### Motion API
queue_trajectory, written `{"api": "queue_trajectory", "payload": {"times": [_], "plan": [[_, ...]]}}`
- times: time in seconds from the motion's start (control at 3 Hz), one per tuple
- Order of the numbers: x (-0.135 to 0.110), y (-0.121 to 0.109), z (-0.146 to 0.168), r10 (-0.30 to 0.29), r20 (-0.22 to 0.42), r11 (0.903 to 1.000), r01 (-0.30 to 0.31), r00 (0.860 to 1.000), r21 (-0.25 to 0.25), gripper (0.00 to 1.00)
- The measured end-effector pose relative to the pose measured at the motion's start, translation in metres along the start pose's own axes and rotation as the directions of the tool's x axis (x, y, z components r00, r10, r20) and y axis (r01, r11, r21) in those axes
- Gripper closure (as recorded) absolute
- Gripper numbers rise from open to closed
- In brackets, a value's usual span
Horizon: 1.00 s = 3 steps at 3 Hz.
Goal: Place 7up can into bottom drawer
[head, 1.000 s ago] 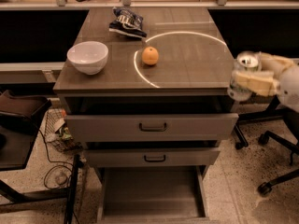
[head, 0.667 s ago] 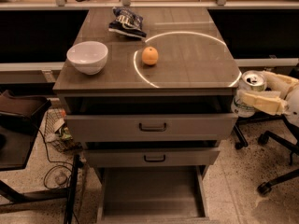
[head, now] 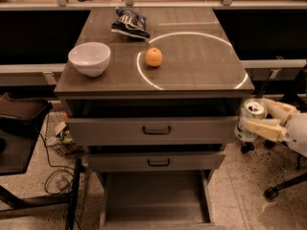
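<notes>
The end effector point(head: 255, 117), at the right, clasps the 7up can point(head: 252, 109) upright (silver top showing), just off the table's point(head: 192, 66) right edge, level with the upper drawer point(head: 153, 130). Lower centre, the bottom drawer point(head: 156, 195) stands pulled out. On the table are an orange point(head: 154, 57), a bowl point(head: 89, 58) and a chip bag point(head: 129, 23).

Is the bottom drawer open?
Open: the bottom drawer juts out below the upper drawers. The gripper holds the 7up can right of the cabinet.

Cabinet top point(head: 201, 66): bowl point(head: 89, 58), orange point(head: 154, 57), chip bag point(head: 130, 23)
</notes>
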State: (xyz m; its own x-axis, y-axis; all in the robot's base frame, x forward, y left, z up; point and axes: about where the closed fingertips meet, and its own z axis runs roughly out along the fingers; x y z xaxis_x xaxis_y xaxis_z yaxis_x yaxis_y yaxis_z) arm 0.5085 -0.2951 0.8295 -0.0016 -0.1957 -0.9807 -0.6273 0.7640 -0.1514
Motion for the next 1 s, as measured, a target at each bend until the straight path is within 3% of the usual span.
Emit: {"api": "queue_trajectory", "payload": {"times": [0.33, 0.67, 1.0], "plan": [[0.085, 0.019, -0.026, 0.039, -0.019, 0.997, -0.04, 0.999, -0.067, 1.0], [0.147, 0.047, -0.046, 0.053, -0.014, 0.9888, -0.054, 0.999, -0.139, 1.0], [0.194, 0.074, -0.053, 0.049, -0.007, 0.9734, -0.05, 0.999, -0.224, 1.0]]}}
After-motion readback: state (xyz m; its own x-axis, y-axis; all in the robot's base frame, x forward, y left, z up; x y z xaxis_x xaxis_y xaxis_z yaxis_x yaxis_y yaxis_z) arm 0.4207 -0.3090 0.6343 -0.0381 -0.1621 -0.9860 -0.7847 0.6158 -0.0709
